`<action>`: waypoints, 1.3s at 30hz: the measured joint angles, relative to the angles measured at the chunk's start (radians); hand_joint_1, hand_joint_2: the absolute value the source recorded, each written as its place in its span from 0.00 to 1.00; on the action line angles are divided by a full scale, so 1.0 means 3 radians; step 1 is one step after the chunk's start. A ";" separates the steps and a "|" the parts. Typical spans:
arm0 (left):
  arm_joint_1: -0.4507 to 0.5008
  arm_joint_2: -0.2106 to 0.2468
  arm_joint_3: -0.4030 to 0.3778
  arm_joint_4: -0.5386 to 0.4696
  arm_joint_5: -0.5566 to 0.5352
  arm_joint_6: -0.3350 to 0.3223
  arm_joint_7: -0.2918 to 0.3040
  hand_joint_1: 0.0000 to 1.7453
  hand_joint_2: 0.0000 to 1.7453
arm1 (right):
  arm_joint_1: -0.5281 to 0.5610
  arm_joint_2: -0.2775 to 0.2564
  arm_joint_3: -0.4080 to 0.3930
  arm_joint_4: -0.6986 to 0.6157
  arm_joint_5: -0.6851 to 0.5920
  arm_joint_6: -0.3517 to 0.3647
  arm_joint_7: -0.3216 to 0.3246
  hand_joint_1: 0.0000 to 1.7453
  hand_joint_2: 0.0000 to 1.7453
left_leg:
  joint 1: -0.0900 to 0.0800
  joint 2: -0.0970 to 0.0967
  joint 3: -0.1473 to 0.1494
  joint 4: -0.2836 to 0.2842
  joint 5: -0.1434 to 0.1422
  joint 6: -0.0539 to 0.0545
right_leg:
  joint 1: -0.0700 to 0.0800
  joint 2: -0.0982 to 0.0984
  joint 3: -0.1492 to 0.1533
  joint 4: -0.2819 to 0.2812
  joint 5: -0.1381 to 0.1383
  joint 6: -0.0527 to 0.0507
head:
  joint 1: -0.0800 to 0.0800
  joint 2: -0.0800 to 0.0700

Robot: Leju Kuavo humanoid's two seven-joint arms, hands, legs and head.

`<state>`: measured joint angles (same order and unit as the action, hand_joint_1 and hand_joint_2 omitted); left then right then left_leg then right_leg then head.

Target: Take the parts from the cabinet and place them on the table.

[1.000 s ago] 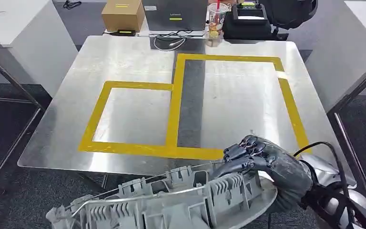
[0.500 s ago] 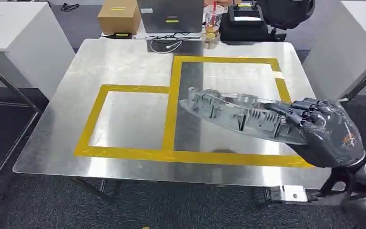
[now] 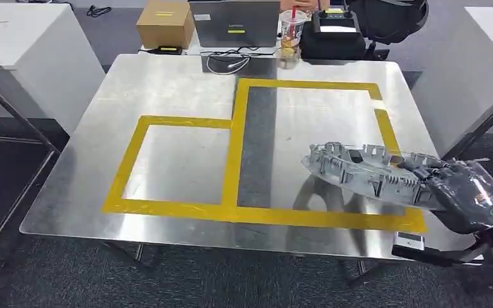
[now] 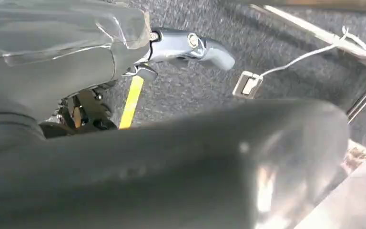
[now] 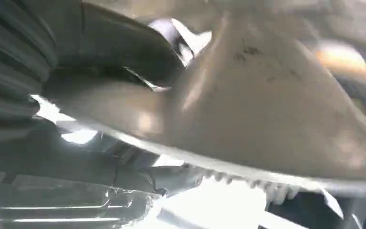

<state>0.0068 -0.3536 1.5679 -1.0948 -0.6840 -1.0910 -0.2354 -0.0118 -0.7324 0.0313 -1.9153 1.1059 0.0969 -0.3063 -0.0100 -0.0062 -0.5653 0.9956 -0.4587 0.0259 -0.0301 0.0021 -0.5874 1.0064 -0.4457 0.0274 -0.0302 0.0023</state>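
Lab: taped steel table (image 3: pixel 167 83), laptop (image 3: pixel 234 22).

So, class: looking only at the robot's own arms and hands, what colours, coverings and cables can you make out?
The right hand is dark grey, wrapped in a glossy clear cover with a small marking on its back. Behind it the arm turns silver, with black cables near the wrist. The left wrist view shows a grey left hand under clear film.
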 joint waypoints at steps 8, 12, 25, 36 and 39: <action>-0.0028 0.0146 -0.0104 0.0225 -0.0312 0.0172 -0.0318 0.00 0.00 | -0.0873 0.0079 0.0763 0.1053 0.0219 0.0181 -0.0089 1.00 1.00 | 0.0036 0.0015 -0.0561 0.1100 -0.0471 -0.0084 | 0.0002 0.0028 -0.0021 -0.0002 0.0024 -0.0079 | 0.0004 0.0000; -0.0056 0.0286 -0.0206 0.0473 -0.0445 0.0365 -0.0476 0.00 0.00 | -0.1448 0.0251 0.1338 0.1586 0.0240 0.0219 -0.0256 1.00 1.00 | -0.0037 0.0014 -0.0122 0.0154 0.0051 0.0117 | 0.0066 0.0046 -0.0011 -0.0008 0.0033 -0.0093 | 0.0004 0.0000; -0.0135 0.0575 -0.0439 0.1150 -0.0582 0.0591 -0.0731 0.00 0.00 | -0.2493 0.1164 0.2726 0.2729 -0.0077 0.0151 -0.0308 1.00 1.00 | -0.0022 0.0065 0.0061 -0.0191 0.0177 0.0131 | -0.0004 0.0011 -0.0376 0.0710 -0.0193 0.0036 | 0.0034 0.0000; -0.0130 0.0615 -0.0440 0.1148 -0.0491 0.0542 -0.0718 0.00 0.00 | -0.2700 0.1442 0.2885 0.3289 -0.0253 0.0248 -0.0056 1.00 1.00 | 0.0048 0.0033 -0.0315 0.0635 -0.0287 -0.0099 | -0.0023 0.0017 -0.0027 0.0029 0.0020 -0.0084 | 0.0014 0.0000; -0.0126 0.0624 -0.0436 0.1176 -0.0488 0.0563 -0.0743 0.00 0.00 | -0.2754 0.1504 0.2899 0.3511 -0.0249 0.0327 0.0031 1.00 1.00 | 0.0060 0.0033 -0.0558 0.1097 -0.0391 -0.0108 | -0.0020 0.0015 -0.0025 0.0030 0.0020 -0.0085 | 0.0015 0.0000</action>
<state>-0.0310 -0.1663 1.4370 -0.7419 -0.8305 -0.9220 -0.4582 -0.8381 -0.2811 0.9011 -0.8620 1.0311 0.1950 -0.2971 0.0080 0.0037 -0.7328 1.3247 -0.5761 -0.0067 -0.0361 0.0066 -0.5949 1.0153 -0.4398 0.0019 -0.0256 0.0023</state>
